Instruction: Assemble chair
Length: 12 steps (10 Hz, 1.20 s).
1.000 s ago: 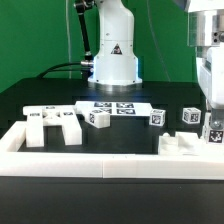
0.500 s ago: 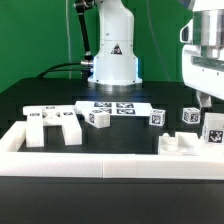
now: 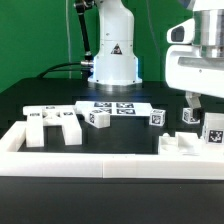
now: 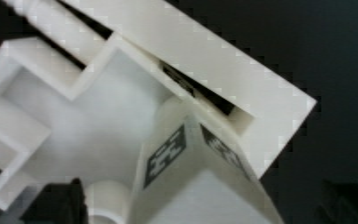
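The chair lies in loose white parts. At the exterior view's right a tagged post (image 3: 213,130) stands upright on a notched white slab (image 3: 183,145) beside the rail. My gripper (image 3: 203,102) hangs open just above the post, with nothing in it. In the wrist view the same post (image 4: 179,150) rises close to the camera from the slab (image 4: 69,100). My dark fingers (image 4: 51,205) stand wide on either side of it. A larger white chair piece (image 3: 52,125) lies at the exterior view's left. Three small tagged blocks (image 3: 97,117), (image 3: 157,116), (image 3: 190,115) sit mid-table.
The marker board (image 3: 117,106) lies flat behind the blocks, in front of the robot base (image 3: 113,60). A long low white rail (image 3: 100,162) borders the front and turns up along the left side. The table top is black.
The gripper has opened and let go of the tagged post. The hand has stayed above it. The post stays upright on the slab.
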Available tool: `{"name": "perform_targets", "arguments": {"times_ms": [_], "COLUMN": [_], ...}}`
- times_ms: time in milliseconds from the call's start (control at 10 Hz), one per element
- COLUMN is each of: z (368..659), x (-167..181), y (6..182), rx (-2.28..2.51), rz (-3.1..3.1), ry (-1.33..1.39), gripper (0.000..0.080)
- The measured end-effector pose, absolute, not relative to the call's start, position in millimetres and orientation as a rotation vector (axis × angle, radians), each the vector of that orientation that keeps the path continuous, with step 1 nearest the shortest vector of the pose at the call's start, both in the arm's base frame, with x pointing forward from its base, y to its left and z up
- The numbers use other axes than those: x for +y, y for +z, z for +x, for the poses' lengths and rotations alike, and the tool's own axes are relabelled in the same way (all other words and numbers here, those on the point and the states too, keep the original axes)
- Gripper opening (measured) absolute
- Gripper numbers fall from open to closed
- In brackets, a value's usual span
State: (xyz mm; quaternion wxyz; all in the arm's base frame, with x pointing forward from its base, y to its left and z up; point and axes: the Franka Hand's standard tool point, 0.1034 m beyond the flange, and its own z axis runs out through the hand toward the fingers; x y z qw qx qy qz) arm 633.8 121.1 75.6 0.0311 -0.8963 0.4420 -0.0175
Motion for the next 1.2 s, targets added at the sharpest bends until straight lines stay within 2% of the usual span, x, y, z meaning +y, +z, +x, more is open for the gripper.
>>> {"name": "perform_targets", "arguments": {"times_ms": [600, 800, 900, 1200], "z": [635.3, 635.4, 635.4, 635.4], "x": [119.8, 119.0, 115.9, 113.2], "y": [75.7, 75.8, 75.9, 75.9], "rx": [0.601, 0.59, 0.582, 0.626], "rz": [-3.05, -3.052, -3.061, -3.055], "ry": [-0.101, -0.101, -0.1, -0.098], "gripper": [0.0649, 0.0345, 0.0297, 0.0297]}}
